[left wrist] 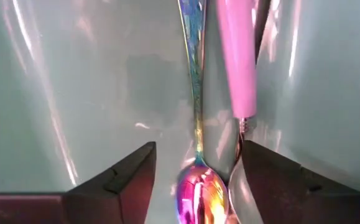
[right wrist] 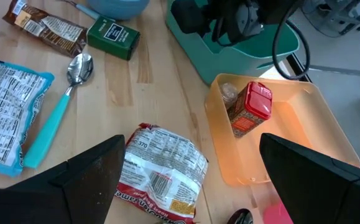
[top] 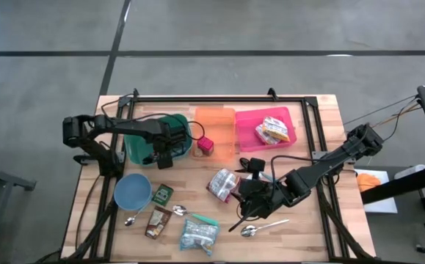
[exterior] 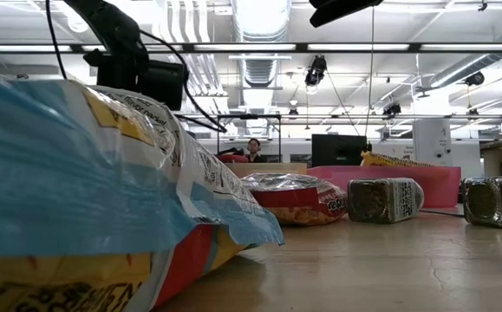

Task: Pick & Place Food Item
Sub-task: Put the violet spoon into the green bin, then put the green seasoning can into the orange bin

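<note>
My right gripper hangs with its fingers spread wide and holding nothing, over the wood at the near middle of the table. The food item nearest to me is the red and silver snack bag; seen from above it lies just beside my fingers at about ten o'clock, with its long axis running roughly from eleven to five. My right arm is clearly the nearer one for it. My left gripper is down inside the teal bin, its fingers parted around a rainbow spoon without pinching it, so I judge it is busy there.
</note>
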You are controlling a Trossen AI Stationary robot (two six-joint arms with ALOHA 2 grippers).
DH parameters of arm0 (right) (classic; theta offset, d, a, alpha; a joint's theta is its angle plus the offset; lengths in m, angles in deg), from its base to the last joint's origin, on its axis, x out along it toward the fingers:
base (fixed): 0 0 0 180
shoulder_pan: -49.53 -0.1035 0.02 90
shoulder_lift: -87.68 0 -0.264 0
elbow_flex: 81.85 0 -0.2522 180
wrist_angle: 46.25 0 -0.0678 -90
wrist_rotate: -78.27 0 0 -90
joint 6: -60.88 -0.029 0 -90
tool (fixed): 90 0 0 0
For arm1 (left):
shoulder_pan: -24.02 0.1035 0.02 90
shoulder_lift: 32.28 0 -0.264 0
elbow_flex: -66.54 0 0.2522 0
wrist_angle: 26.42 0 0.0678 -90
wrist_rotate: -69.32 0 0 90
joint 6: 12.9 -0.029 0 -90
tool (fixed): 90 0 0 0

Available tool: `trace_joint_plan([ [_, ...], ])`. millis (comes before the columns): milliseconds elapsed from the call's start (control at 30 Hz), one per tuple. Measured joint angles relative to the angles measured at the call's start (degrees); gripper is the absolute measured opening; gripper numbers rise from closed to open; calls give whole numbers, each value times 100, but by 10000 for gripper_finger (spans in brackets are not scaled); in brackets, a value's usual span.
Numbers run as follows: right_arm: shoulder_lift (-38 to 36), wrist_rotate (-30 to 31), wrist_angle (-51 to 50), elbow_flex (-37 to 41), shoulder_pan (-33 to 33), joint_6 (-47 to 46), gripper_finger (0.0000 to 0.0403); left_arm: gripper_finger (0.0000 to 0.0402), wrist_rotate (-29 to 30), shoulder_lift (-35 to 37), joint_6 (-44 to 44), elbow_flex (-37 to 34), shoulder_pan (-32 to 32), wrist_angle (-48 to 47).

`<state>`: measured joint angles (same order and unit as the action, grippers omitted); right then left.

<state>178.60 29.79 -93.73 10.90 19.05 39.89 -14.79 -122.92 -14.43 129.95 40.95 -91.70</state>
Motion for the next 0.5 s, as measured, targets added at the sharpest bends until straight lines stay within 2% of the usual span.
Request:
trace_joint_plan([
  [167,0,-2,5,0,0,0,367,261,-14,57,9,177,0,-149],
  [500,0,-13,7,0,0,0,367,263,-76,57,12,524,0,-476],
])
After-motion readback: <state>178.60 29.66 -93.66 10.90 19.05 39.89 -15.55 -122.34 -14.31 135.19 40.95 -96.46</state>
